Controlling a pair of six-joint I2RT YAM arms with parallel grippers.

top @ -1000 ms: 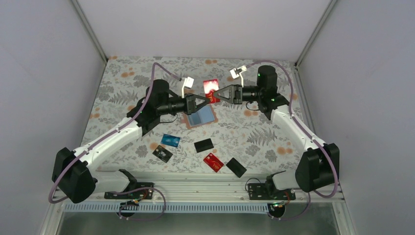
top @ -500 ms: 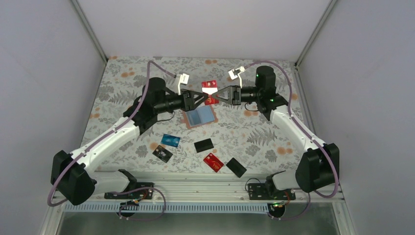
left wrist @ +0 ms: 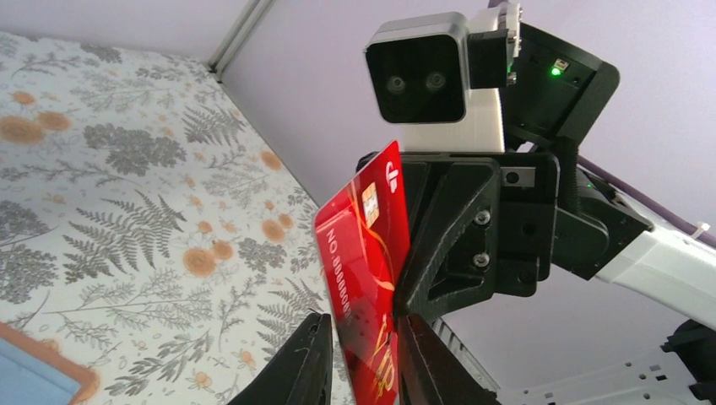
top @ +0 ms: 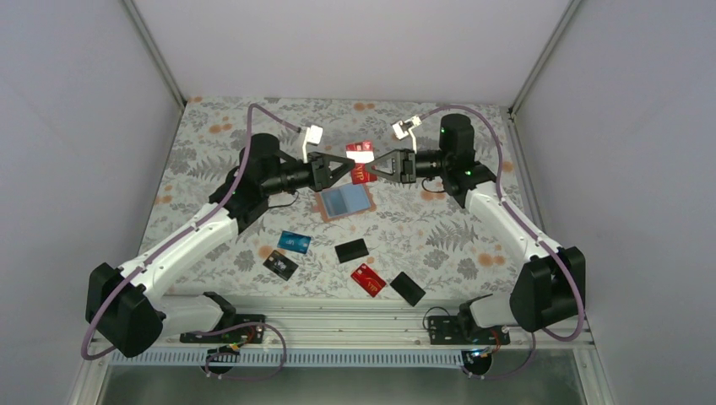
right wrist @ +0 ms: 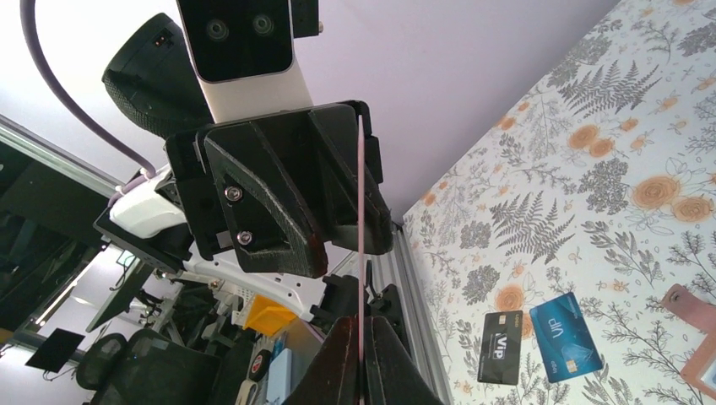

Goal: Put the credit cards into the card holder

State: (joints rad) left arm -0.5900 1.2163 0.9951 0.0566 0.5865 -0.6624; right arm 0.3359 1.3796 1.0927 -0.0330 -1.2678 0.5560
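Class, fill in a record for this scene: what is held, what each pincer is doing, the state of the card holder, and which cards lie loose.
Held item: red card, in the air between the two arms
Right pincer: shut on the red card
Left pincer: fingers either side of the same card; grip unclear
Card holder: lying open on the table
Loose cards: blue card, printed black card, middle black card, second red card, right black card

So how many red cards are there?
2: one red card aloft, clamped in the right pincer, its end between fingers of the left pincer; a second red card flat on the table, near side. More may be hidden.
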